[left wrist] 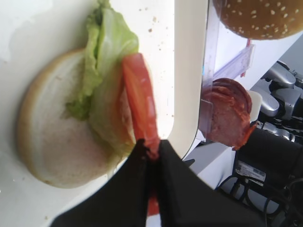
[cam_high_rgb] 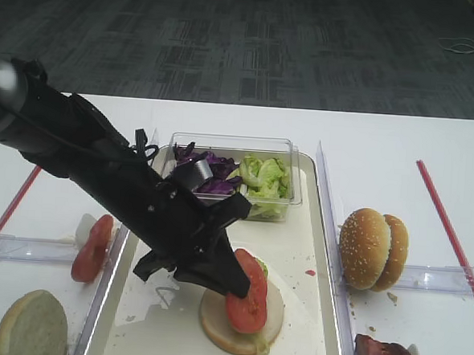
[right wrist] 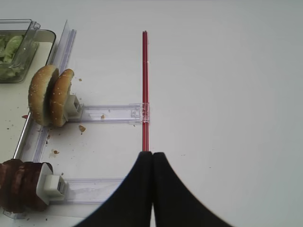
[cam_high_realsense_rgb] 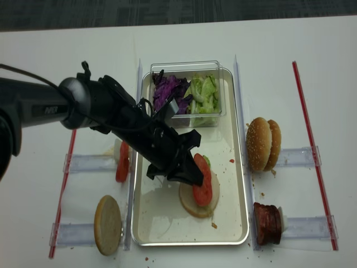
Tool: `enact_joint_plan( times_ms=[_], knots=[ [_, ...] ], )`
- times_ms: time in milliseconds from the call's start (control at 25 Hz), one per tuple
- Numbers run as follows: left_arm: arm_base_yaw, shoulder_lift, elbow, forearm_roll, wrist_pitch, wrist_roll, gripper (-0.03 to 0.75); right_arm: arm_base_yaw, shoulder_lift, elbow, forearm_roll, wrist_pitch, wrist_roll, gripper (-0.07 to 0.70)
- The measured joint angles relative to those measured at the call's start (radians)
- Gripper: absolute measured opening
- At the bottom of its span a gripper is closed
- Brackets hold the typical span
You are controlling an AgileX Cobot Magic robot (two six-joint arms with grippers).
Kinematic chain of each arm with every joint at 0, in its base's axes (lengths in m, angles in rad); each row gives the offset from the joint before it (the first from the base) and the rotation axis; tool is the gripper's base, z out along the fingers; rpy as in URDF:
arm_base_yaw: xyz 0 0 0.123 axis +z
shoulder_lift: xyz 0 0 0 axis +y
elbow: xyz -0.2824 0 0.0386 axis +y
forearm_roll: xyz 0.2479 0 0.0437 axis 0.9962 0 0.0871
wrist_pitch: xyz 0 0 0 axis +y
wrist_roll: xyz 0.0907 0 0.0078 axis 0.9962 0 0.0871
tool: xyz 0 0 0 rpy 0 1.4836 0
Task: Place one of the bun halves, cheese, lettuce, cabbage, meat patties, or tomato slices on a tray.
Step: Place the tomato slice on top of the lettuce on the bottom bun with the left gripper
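Tomato slice [left wrist: 139,101] on edge over the lettuce [left wrist: 106,78] and pale bun half [left wrist: 52,137], mid-tray [cam_high_rgb: 301,310], toward its near end. Left gripper [left wrist: 152,153] is pinched tight on the slice's rim, and the left wrist view shows that clamp; the overhead and front views show it too. Right gripper [right wrist: 152,156], jaws pressed together on nothing, hangs over bare table by a red strip [right wrist: 145,90], seen only from its own wrist camera. Sesame buns [cam_high_rgb: 373,249] stand right of the tray, meat [cam_high_realsense_rgb: 268,223] near the right corner.

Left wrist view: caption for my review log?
Left gripper shut on a tomato slice, over lettuce on a bun half.
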Motion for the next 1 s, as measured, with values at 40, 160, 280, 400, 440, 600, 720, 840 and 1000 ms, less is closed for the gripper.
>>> enact_joint_plan(
  times_ms=[40, 160, 280, 400, 440, 600, 720, 840, 1000],
  knots=[
    [0.000, 0.000, 0.000, 0.005, 0.000, -0.007, 0.011, 0.000, 0.000, 0.000, 0.000, 0.000, 0.000, 0.006],
    [0.000, 0.000, 0.000, 0.020, 0.000, -0.021, 0.038, 0.000, 0.000, 0.000, 0.000, 0.000, 0.000, 0.006],
    [0.000, 0.000, 0.000, 0.025, 0.000, -0.034, 0.070, 0.000, 0.000, 0.000, 0.000, 0.000, 0.000, 0.006],
    [0.000, 0.000, 0.000, 0.025, 0.000, -0.044, 0.107, 0.000, 0.000, 0.000, 0.000, 0.000, 0.002, 0.006],
    [0.000, 0.000, 0.000, 0.025, 0.000, -0.050, 0.123, 0.000, 0.000, 0.000, 0.000, 0.000, 0.004, 0.006],
    [0.000, 0.000, 0.000, 0.025, 0.000, -0.059, 0.190, 0.000, 0.000, 0.000, 0.000, 0.000, 0.004, 0.006],
    [0.000, 0.000, -0.015, 0.040, 0.004, -0.072, 0.225, 0.000, 0.000, 0.000, 0.000, 0.000, 0.004, 0.006],
    [0.000, 0.000, -0.058, 0.081, 0.027, -0.122, 0.249, 0.000, 0.000, 0.000, 0.000, 0.000, 0.004, 0.006],
    [0.000, 0.000, -0.106, 0.183, 0.062, -0.224, 0.260, 0.000, 0.000, 0.000, 0.000, 0.000, 0.008, 0.006]
  ],
)
